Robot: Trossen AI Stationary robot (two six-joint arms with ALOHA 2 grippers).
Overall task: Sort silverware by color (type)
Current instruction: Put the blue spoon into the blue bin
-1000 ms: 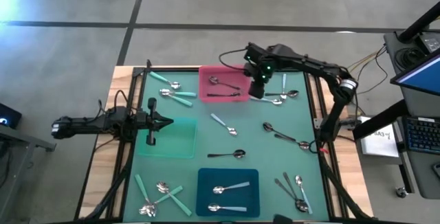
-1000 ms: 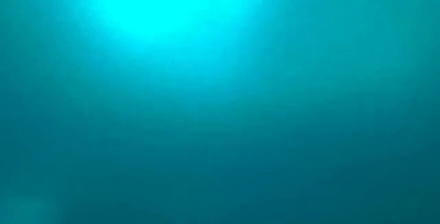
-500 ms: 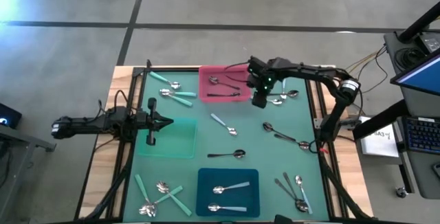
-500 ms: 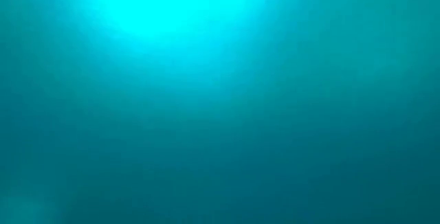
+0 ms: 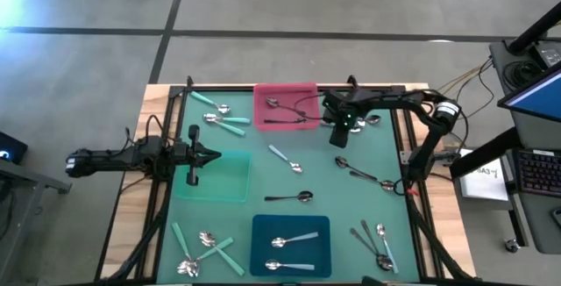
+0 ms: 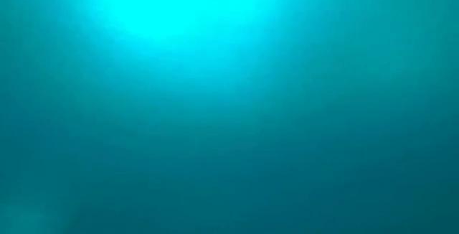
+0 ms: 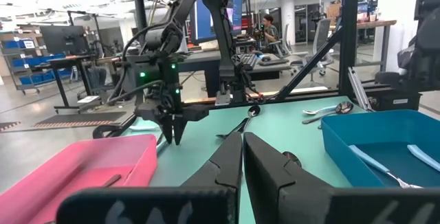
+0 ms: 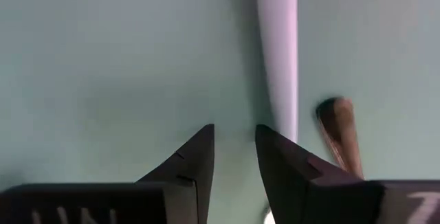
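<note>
Down at the mat beside the pink tray (image 5: 285, 103), right claw (image 5: 338, 137) stands slightly apart, empty; left claw (image 5: 213, 154) together.

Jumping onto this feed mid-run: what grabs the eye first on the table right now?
Three coloured trays stand out on the green mat: a pink tray at the far edge holding dark-handled spoons, a blue tray at the near edge holding pale blue spoons, and a bare green tray at the left. The right end effector points down at the mat just right of the pink tray, while the left end effector waits, shut, over the green tray.
</note>
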